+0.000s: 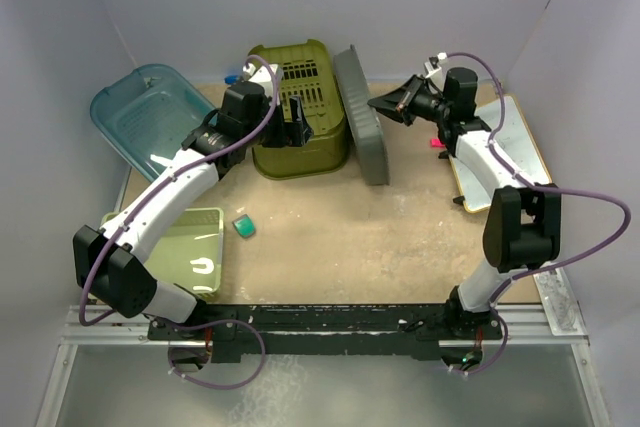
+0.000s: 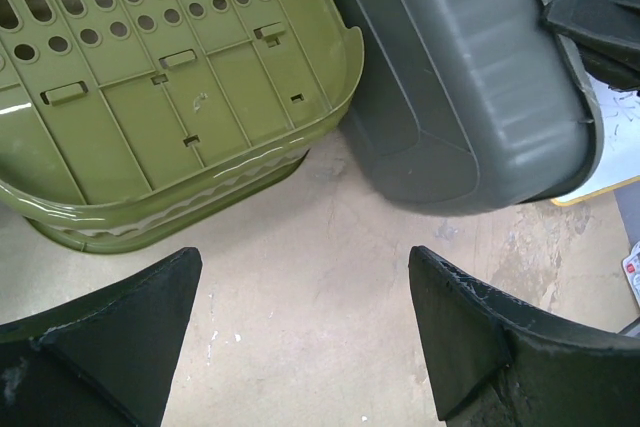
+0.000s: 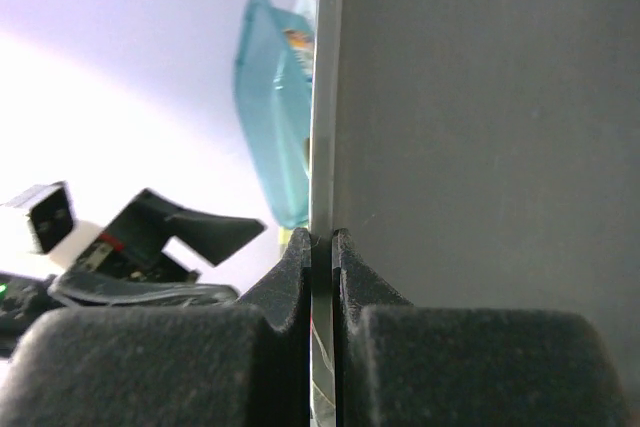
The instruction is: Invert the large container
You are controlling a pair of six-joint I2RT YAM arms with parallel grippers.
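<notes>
Right gripper (image 3: pixel 320 247) pinching the rim of the grey container (image 1: pixel 362 127), which I see tipped on its side beside the green basket (image 1: pixel 300 77), left gripper (image 2: pixel 300 267) spread wide.

Left jaws wide, right jaws tight

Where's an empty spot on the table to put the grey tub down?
The middle of the table, between the green basket, the teal block and the whiteboard, is bare. The back is crowded: basket, grey tub, blue tub.
</notes>
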